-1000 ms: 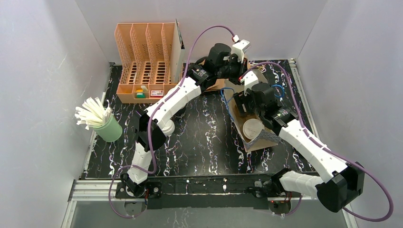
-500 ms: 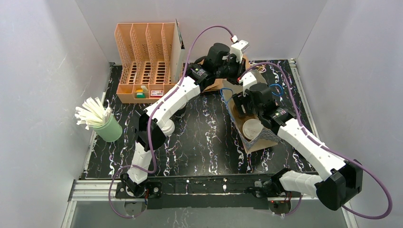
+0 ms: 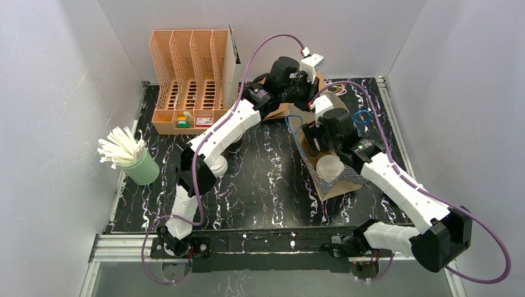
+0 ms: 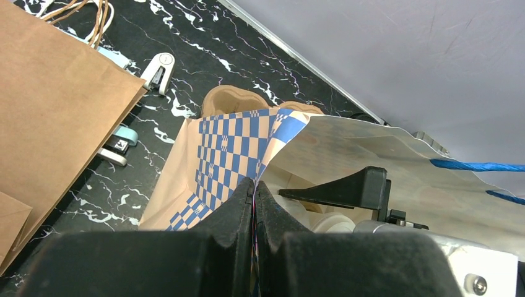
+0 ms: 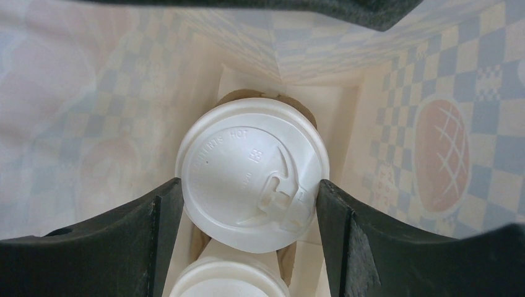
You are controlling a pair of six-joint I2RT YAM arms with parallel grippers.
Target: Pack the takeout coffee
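Inside the blue-checked paper bag (image 5: 433, 124) two white-lidded takeout coffee cups show above a brown pulp tray (image 5: 286, 266). My right gripper (image 5: 249, 192) reaches into the bag and is shut on the farther cup (image 5: 247, 154), one finger against each side of its lid. The second cup (image 5: 229, 281) shows at the bottom edge. My left gripper (image 4: 254, 185) is shut on the bag's rim (image 4: 235, 142), pinching the paper. From above, the bag (image 3: 350, 179) lies right of centre with one lid (image 3: 329, 167) visible.
A plain brown paper bag (image 4: 56, 93) lies next to the checked one, with a white clip (image 4: 158, 68) beside it. An orange file organiser (image 3: 189, 80) stands at the back left. A green cup of straws (image 3: 142, 167) stands at the left.
The right wrist and the bag have barely moved. Both grips look unchanged.
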